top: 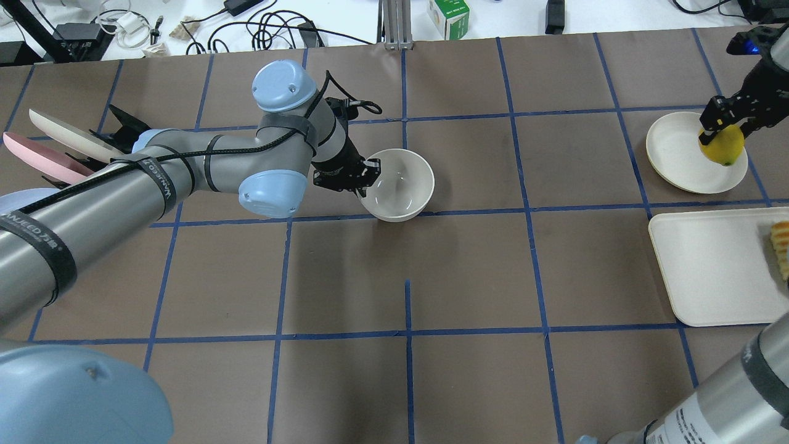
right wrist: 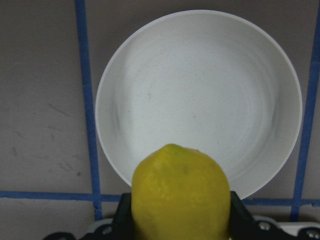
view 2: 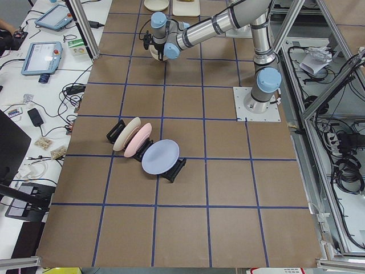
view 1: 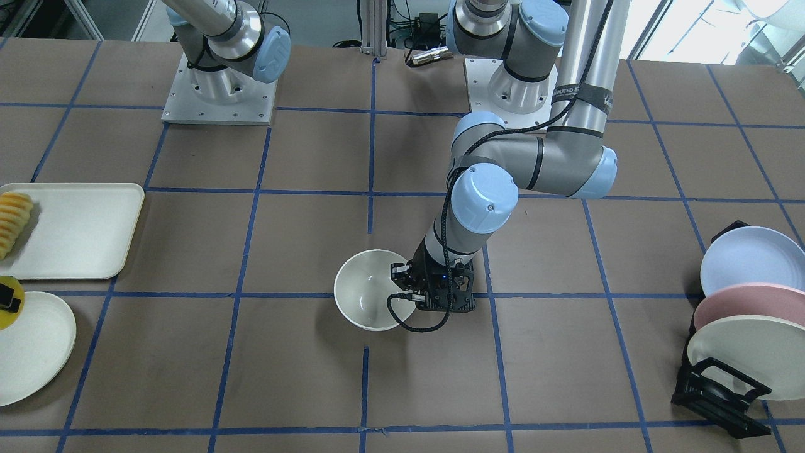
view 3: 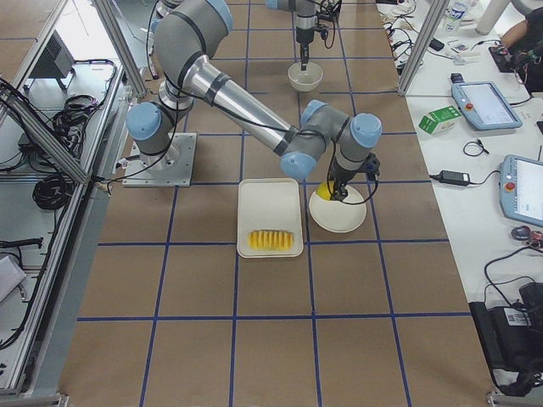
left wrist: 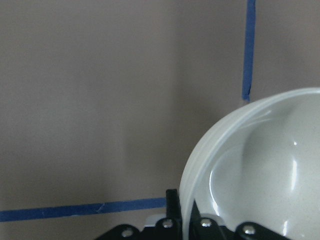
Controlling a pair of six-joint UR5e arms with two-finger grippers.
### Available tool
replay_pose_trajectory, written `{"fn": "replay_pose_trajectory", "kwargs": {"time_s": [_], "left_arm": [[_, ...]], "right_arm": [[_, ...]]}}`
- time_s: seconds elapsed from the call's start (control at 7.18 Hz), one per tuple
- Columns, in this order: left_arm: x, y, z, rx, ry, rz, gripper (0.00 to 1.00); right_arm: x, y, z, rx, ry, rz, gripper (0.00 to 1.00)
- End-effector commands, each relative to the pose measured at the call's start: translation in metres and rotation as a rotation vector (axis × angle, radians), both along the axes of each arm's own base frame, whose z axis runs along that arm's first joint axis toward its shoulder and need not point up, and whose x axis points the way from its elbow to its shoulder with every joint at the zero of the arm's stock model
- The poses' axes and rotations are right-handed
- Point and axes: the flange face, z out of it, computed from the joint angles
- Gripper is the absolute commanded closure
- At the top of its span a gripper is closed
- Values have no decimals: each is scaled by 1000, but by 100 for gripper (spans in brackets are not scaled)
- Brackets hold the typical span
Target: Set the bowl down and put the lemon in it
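The cream-white bowl (top: 399,185) stands near the middle of the table and also shows in the front view (view 1: 368,290). My left gripper (top: 365,177) is shut on the bowl's near rim, with one finger inside and one outside in the left wrist view (left wrist: 184,204). My right gripper (top: 725,126) is shut on the yellow lemon (top: 722,147) and holds it just above the shallow cream plate (top: 675,148). In the right wrist view the lemon (right wrist: 180,192) sits between the fingers over the plate's near edge (right wrist: 200,90).
A cream tray (top: 709,265) with sliced yellow-orange food (top: 780,246) lies beside the shallow plate. A black rack with three plates (view 1: 745,327) (top: 68,145) stands at the table's other end, behind my left arm.
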Motion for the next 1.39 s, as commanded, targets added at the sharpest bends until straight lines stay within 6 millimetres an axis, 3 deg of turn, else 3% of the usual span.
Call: {"fn": "replay_pose_trajectory", "kwargs": {"time_s": [0.0, 0.14, 0.28, 0.42, 0.56, 0.7, 0.84, 1.11, 1.25], "left_arm": [[1, 10, -12, 11, -2, 5, 28], [10, 4, -2, -3, -1, 25, 5], [14, -3, 11, -7, -2, 36, 0], [32, -22, 54, 43, -40, 40, 2], [47, -42, 118, 63, -113, -13, 2], [59, -48, 176, 76, -163, -72, 2], [84, -50, 216, 49, -183, -66, 2], [98, -5, 281, 15, -199, -90, 0], [123, 7, 299, 6, -235, -147, 0]], "right_arm": [[89, 9, 56, 13, 18, -106, 100], [136, 13, 74, 5, 25, -103, 100], [184, 14, 86, -11, 35, -99, 100], [237, 19, 94, -22, 48, -142, 100], [283, 25, 98, -31, 52, -172, 100], [326, 31, 98, -36, 54, -190, 100], [358, 37, 91, -33, 60, -193, 100], [405, 43, 77, -18, 12, -134, 100], [435, 42, 70, -44, -35, -153, 100]]}}
